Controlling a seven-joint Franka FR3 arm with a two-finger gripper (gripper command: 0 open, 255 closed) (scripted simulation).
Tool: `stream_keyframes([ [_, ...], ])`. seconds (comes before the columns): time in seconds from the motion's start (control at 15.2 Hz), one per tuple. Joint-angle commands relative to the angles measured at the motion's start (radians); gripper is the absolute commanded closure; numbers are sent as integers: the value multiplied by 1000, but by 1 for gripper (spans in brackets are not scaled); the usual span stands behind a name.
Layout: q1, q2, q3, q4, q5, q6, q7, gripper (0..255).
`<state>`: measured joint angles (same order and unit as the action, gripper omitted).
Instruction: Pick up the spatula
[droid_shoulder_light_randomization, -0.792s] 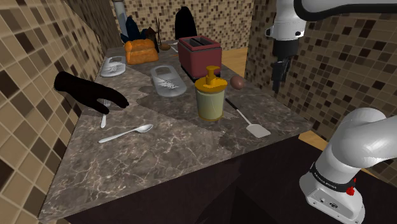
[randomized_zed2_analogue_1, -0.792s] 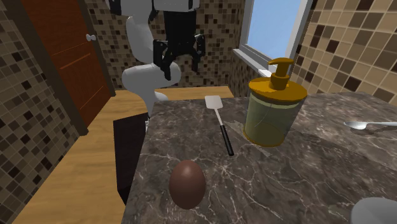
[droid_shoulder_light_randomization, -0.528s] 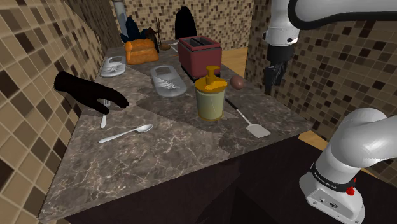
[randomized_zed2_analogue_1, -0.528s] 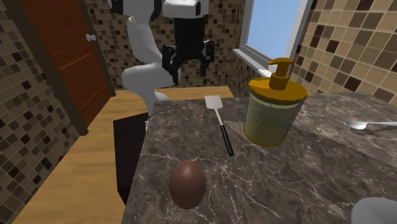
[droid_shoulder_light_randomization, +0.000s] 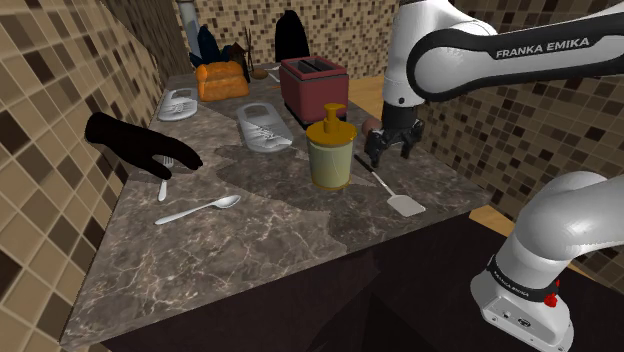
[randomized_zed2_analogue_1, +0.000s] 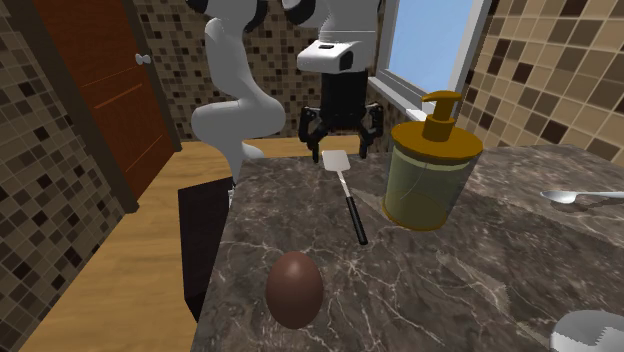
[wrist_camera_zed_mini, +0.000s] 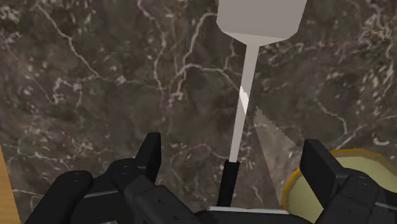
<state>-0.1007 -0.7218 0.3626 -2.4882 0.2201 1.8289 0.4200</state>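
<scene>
On the dark marbled stone countertop (droid_shoulder_light_randomization: 270, 250), the white-bladed, black-handled spatula (droid_shoulder_light_randomization: 385, 188) lies flat along the edge at the shoulder view's right, blade toward the near corner on that side. The squat jar with a yellow pump lid (droid_shoulder_light_randomization: 331, 150) stands just beside its handle, further in from that edge. The brown egg (randomized_zed2_analogue_1: 294, 289) lies beyond the handle's end, apart from it, and the red box-shaped toaster (droid_shoulder_light_randomization: 312, 88) stands behind both, toward the far edge. A silver metal spoon (droid_shoulder_light_randomization: 200, 209) lies across the jar from the spatula. The all-black gripper (randomized_zed2_analogue_1: 340, 140) hangs over the handle, fingers (wrist_camera_zed_mini: 151, 151) spread to either side.
</scene>
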Motion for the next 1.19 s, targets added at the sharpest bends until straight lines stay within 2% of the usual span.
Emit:
stream_keyframes([
  [0.0, -28, 39, 47, 1, 10, 67, 91, 0],
  [0.59, -22, 59, 71, -87, 27, 174, 91, 0],
  [0.66, -20, 56, 71, -88, 28, 172, 92, 255],
  [1.12, -21, 56, 71, -87, 28, 172, 92, 255],
])
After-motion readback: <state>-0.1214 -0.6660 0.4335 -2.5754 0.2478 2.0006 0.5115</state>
